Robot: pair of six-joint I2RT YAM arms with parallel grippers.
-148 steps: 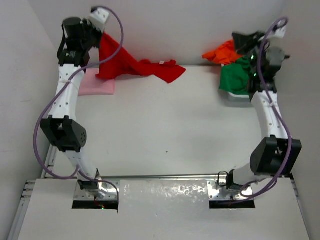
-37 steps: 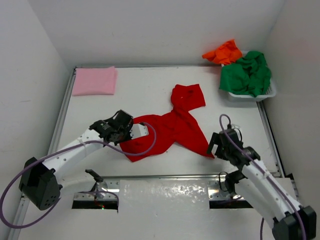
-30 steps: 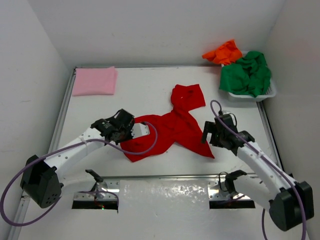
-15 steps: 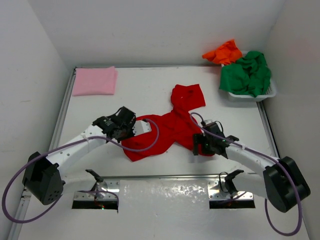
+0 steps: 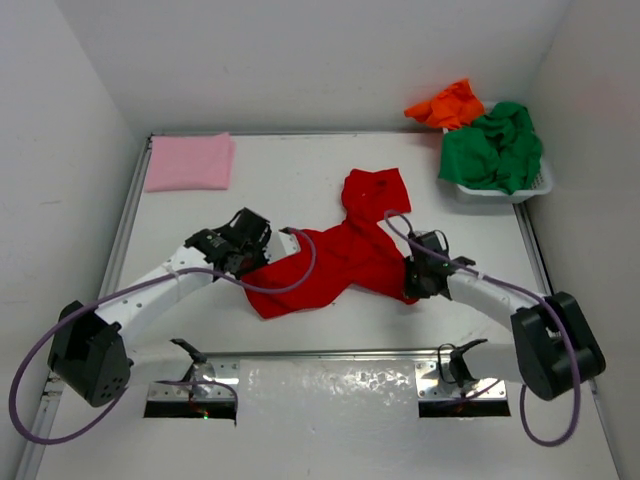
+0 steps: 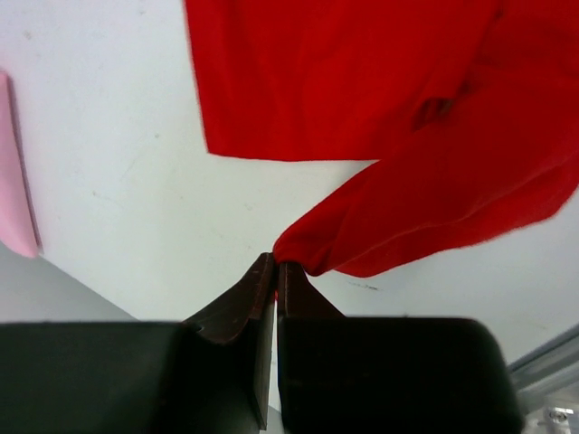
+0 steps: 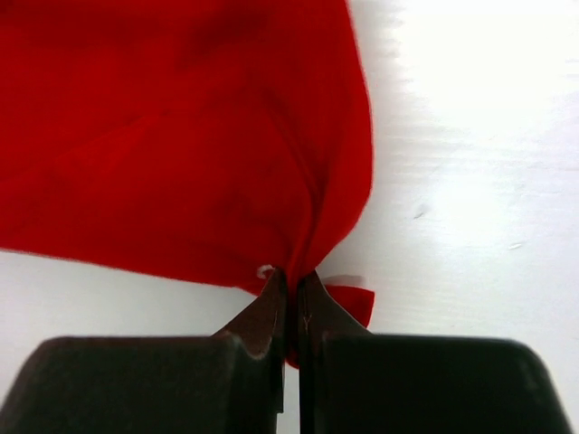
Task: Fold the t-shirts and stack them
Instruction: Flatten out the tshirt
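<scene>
Red t-shirt point(image 5: 340, 262) sprawls on the table point(image 5: 290, 185), pinched at opposite edges by both arms' closed jaws.

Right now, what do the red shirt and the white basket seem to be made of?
Red t-shirt: soft woven or knit cloth, matte; it creases and bunches limply. White basket: probably rigid plastic with a mesh wall, though it is small in view.

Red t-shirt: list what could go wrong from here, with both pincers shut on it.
1. The left pincer and right pincer each hold only a thin pinch of the red t-shirt at its edge; it may slip out on lifting.
2. The cloth lies twisted and bunched between them, so it might not spread flat for folding.
</scene>
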